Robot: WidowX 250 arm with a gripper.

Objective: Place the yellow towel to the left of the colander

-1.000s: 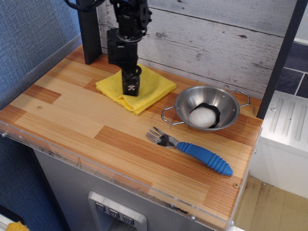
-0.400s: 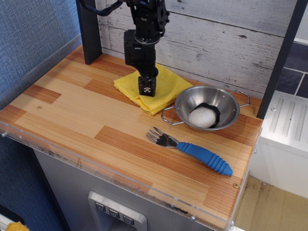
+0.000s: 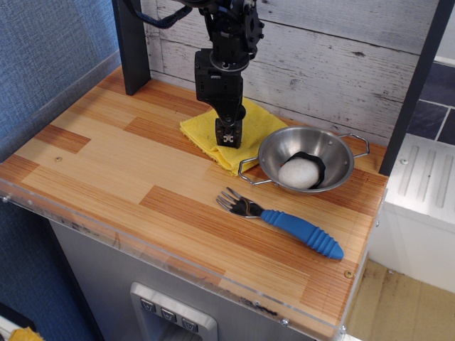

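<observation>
The yellow towel (image 3: 257, 131) lies folded on the wooden counter at the back, its right corner touching the left rim of the colander (image 3: 328, 143). The colander is a shiny steel bowl with two wire handles, at the right. My gripper (image 3: 227, 139) points straight down onto the middle of the towel, its fingers together and pinching the cloth. The arm hides part of the towel behind it.
A white ball on a black ring (image 3: 299, 173) sits inside the colander. A fork with a blue handle (image 3: 281, 222) lies in front of the colander. A black post (image 3: 131, 47) stands at the back left. A plank wall (image 3: 334, 64) runs behind.
My gripper has moved right toward the colander, dragging the yellow towel with it. The towel now touches the colander's left rim.
</observation>
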